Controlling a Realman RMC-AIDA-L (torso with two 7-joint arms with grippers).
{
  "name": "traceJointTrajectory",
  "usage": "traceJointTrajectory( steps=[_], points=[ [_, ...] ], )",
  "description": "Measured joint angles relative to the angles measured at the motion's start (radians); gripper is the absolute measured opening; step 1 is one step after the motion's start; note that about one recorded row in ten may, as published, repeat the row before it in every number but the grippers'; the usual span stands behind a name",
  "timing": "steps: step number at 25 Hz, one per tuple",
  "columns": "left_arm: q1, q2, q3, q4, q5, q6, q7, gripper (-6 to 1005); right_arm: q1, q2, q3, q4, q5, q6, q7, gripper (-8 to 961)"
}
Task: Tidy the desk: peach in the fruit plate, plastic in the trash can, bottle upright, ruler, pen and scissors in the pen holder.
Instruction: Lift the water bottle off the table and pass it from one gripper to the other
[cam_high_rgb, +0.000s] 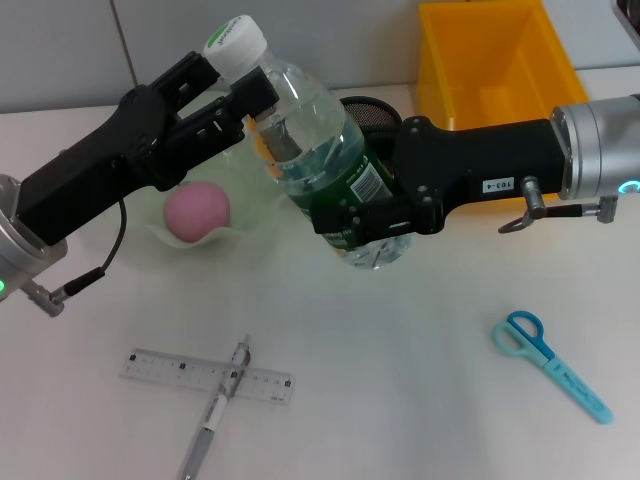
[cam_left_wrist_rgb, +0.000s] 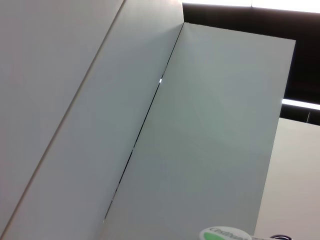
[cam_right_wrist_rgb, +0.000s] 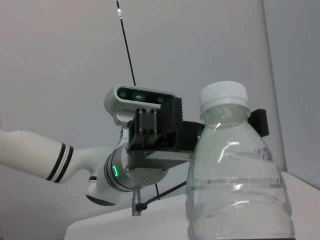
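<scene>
A clear water bottle (cam_high_rgb: 320, 150) with a white cap (cam_left_wrist_rgb: 225, 234) and green label hangs tilted above the table, between both arms. My left gripper (cam_high_rgb: 245, 100) is shut on its shoulder just below the cap; its black fingers (cam_right_wrist_rgb: 165, 127) flank the bottle (cam_right_wrist_rgb: 235, 190). My right gripper (cam_high_rgb: 365, 212) is shut around the bottle's lower body. The pink peach (cam_high_rgb: 197, 210) lies in the pale fruit plate (cam_high_rgb: 240, 232). A clear ruler (cam_high_rgb: 205, 375) lies near the front edge with a grey pen (cam_high_rgb: 215, 410) across it. Blue scissors (cam_high_rgb: 550, 365) lie at the front right. The plastic is out of view.
A dark mesh pen holder (cam_high_rgb: 368, 108) stands behind the bottle, partly hidden by my right arm. A yellow bin (cam_high_rgb: 495, 60) sits at the back right. White tabletop lies bare between the ruler and the scissors.
</scene>
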Motion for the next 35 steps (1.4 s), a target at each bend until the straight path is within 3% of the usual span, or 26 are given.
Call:
traceJointTrajectory(
  steps=[35],
  points=[
    [-0.011,-0.005,0.003,-0.053,-0.025,0.040,0.041,840,0.005,0.003,-0.014,0.017,0.019,-0.012,-0.013,775]
  ],
)
